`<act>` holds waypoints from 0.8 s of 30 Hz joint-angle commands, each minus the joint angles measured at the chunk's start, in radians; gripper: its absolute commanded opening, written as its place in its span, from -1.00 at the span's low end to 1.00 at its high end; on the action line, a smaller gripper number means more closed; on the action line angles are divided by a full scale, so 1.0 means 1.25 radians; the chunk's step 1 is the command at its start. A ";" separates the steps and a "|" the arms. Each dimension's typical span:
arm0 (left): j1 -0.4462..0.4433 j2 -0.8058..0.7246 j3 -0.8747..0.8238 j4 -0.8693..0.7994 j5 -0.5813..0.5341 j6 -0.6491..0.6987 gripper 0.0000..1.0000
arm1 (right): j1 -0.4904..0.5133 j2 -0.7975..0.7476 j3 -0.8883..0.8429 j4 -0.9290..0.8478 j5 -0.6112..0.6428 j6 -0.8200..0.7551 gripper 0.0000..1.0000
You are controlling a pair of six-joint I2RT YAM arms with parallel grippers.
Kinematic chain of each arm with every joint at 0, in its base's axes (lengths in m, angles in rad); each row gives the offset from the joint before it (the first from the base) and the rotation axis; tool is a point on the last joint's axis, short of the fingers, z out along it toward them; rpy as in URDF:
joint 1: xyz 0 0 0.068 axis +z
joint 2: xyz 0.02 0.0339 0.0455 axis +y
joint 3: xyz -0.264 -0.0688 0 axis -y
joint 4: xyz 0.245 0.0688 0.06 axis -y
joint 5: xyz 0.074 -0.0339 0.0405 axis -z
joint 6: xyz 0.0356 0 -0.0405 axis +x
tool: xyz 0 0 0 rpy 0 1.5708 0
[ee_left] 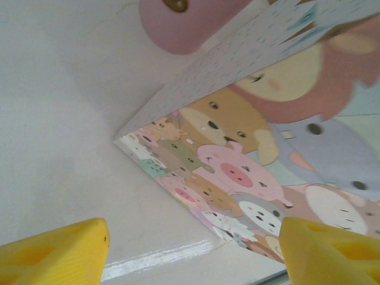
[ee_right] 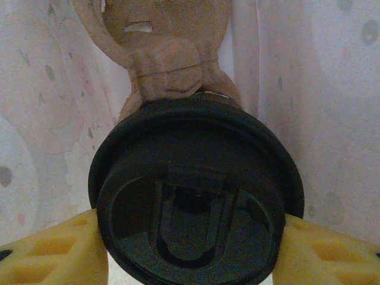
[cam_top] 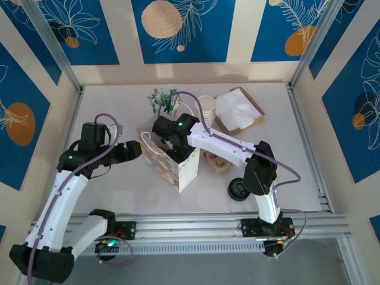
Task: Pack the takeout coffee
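The takeout coffee (ee_right: 196, 196) shows as a round black lid seen from above; the lid hides its cream cup body. My right gripper (ee_right: 191, 252) is shut on it, a yellow finger (ee_right: 50, 252) pressing each side. Cup and gripper are down inside the cartoon-animal paper bag (cam_top: 178, 169), whose pale inner walls (ee_right: 47, 119) surround them. From the top view, the right gripper (cam_top: 170, 138) reaches into the bag's open mouth. A brown cardboard piece (ee_right: 166, 59) lies beyond the lid inside the bag. My left gripper (cam_top: 134, 149) is open beside the bag's left face (ee_left: 237, 160), holding nothing.
Behind the bag stand a stack of lidless cream cups (cam_top: 207, 108), green packets (cam_top: 162, 101) and a brown box of napkins (cam_top: 238, 110). A brown cardboard carrier (cam_top: 218, 161) lies right of the bag. A loose black lid (cam_top: 238, 190) sits near the right arm's base.
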 commanded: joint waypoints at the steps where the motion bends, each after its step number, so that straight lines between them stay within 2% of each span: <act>1: -0.008 -0.019 -0.036 0.011 -0.010 -0.024 0.47 | 0.001 0.034 0.004 -0.030 -0.057 0.023 0.00; 8: -0.007 -0.057 -0.117 0.033 -0.020 -0.059 0.38 | -0.002 0.023 0.040 -0.056 -0.062 0.041 -0.01; 14: -0.021 -0.083 -0.207 0.091 0.005 -0.112 0.29 | -0.002 0.007 0.052 -0.065 -0.060 0.053 -0.02; 24: -0.145 -0.083 -0.339 0.191 -0.054 -0.203 0.26 | -0.004 -0.006 0.055 -0.067 -0.072 0.068 -0.03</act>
